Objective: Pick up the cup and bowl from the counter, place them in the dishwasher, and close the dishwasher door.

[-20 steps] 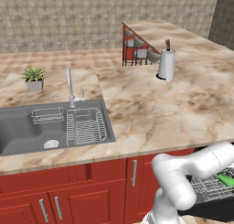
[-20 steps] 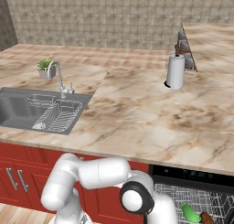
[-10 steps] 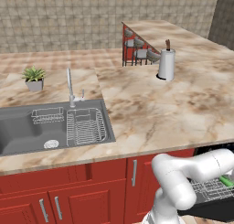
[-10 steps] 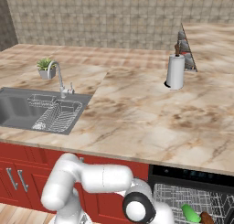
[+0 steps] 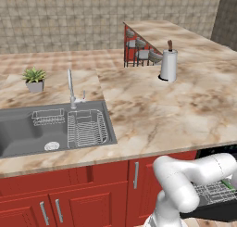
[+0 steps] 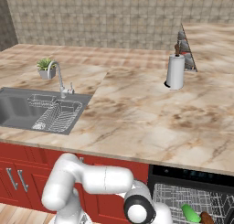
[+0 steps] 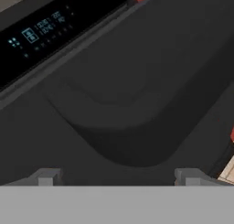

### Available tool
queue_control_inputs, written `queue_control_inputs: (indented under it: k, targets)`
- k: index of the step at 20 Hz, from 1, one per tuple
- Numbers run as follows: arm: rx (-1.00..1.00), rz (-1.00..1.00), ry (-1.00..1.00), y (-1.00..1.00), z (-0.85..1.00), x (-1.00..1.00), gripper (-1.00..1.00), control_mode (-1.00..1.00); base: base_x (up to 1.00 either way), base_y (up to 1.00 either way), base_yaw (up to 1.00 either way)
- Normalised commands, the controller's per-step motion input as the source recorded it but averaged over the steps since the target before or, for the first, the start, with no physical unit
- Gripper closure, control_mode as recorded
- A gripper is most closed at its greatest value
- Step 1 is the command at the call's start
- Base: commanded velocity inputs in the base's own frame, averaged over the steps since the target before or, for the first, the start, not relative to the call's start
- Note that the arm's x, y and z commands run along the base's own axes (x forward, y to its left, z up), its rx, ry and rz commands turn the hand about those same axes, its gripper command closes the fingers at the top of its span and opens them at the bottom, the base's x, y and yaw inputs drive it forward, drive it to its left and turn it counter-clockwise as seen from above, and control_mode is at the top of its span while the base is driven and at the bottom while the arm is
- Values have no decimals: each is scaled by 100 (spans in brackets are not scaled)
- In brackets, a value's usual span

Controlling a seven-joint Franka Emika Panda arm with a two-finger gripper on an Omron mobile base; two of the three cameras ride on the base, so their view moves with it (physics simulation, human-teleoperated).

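At the lower right of the right base view the dishwasher point(image 6: 192, 205) stands open under the marble tabletop point(image 6: 137, 113), its pale wire rack point(image 6: 176, 198) carrying a green item point(image 6: 191, 213) beside a brown one point(image 6: 206, 218). In the hand view the tool point(image 7: 118, 178) has its two tips spread wide with nothing between them, close over the dark dishwasher door point(image 7: 137, 104); the lit control strip point(image 7: 34, 33) runs across the upper left. A paper towel roll point(image 5: 168, 65) stands at upper right of the left base view.

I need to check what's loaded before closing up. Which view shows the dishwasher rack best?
The right base view: the rack lies open to it below the counter edge, with a green item and a brown one on it. The left base view catches a corner behind the arm. The hand view faces the dark door panel.
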Motion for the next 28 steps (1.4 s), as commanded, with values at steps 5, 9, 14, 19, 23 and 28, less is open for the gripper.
queue_control_inputs:
  k: [5, 9, 14, 19, 23, 28]
  targets:
    - [-1, 0, -9, -6, 0, 70, -100, -100, 0, 0, 0]
    - [0, 0, -10, -11, 0, 61, -100, -100, 0, 0, 0]
    - [0, -1, -9, -14, 0, 69, -100, -100, 0, 0, 0]
    - [0, -3, -9, -14, 2, 61, -100, -100, 0, 0, 0]
    - [0, -5, -10, -12, 18, 51, -100, -100, 0, 0, 0]
    - [0, -5, -9, -14, 21, 59, -100, -100, 0, 0, 0]
